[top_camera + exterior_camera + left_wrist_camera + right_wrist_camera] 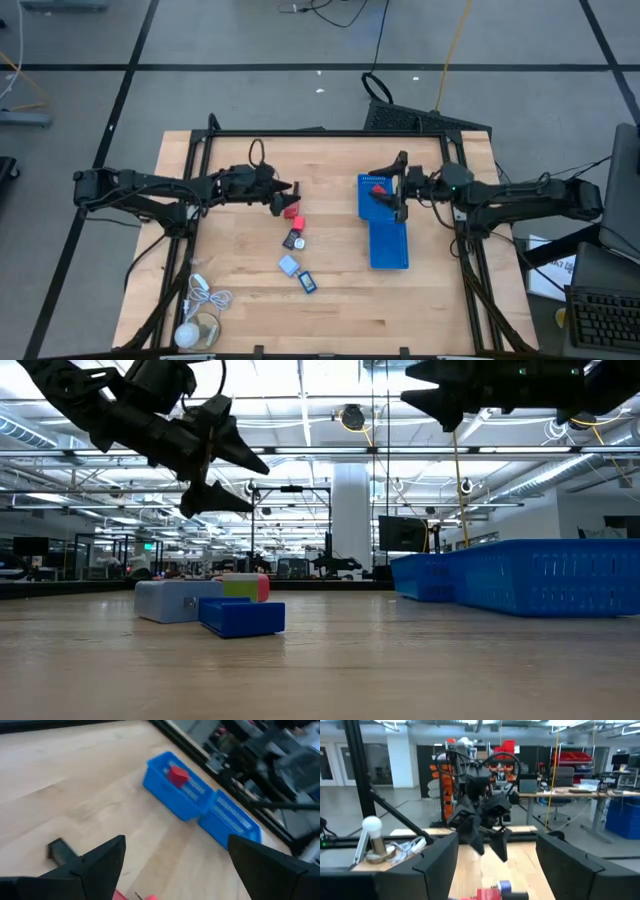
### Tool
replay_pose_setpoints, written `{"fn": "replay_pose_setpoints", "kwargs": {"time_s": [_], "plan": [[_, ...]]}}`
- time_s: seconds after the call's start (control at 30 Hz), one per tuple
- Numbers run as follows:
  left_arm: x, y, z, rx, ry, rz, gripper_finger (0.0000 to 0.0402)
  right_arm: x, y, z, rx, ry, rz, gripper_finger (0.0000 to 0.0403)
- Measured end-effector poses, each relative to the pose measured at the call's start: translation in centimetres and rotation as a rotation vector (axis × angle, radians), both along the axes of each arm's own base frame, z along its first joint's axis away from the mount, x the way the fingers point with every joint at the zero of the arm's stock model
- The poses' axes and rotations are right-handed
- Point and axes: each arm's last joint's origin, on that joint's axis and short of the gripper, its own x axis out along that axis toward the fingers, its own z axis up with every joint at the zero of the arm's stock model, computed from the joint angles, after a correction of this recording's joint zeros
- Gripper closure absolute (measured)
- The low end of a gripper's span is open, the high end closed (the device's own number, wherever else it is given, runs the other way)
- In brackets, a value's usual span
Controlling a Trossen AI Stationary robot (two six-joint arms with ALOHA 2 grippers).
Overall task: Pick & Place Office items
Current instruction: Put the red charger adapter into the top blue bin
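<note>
Both grippers hang open in the air and touch nothing. My left gripper hovers just beyond a red item lying on the table. Nearer along the table lie a black item, a pale grey-blue one and a blue one. My right gripper hangs over the far blue tray, in which another red item lies.
A second blue tray lies end to end with the first, on its near side. A coiled white cable with a round white object sits at the table's near left corner. Bare wood lies between the items and the trays.
</note>
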Motion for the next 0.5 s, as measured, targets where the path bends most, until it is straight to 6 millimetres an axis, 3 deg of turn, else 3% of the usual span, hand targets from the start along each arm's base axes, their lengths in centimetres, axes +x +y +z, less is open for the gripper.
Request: {"fn": "replay_pose_setpoints", "kwargs": {"time_s": [0.1, 0.23, 0.37, 0.5], "plan": [[0.2, -0.3, -1.2, -0.104, 0.067, 0.044, 0.005, 0.0, 0.0, -0.4, 0.002, 0.016, 0.0, 0.0149], [0.7, -1.5, -2.9, -0.179, 0.214, -0.028, 0.005, 0.0, 0.0, -0.4, -0.003, 0.013, 0.0, 0.0149], [1.8, -2.6, -4.0, -0.176, 0.35, -0.064, 0.005, 0.0, 0.0, -0.4, -0.046, 0.016, -0.006, 0.0149], [2.9, -2.8, -4.7, -0.065, 0.455, -0.006, 0.005, 0.0, 0.0, -0.4, -0.053, 0.016, -0.008, 0.0149]]}}
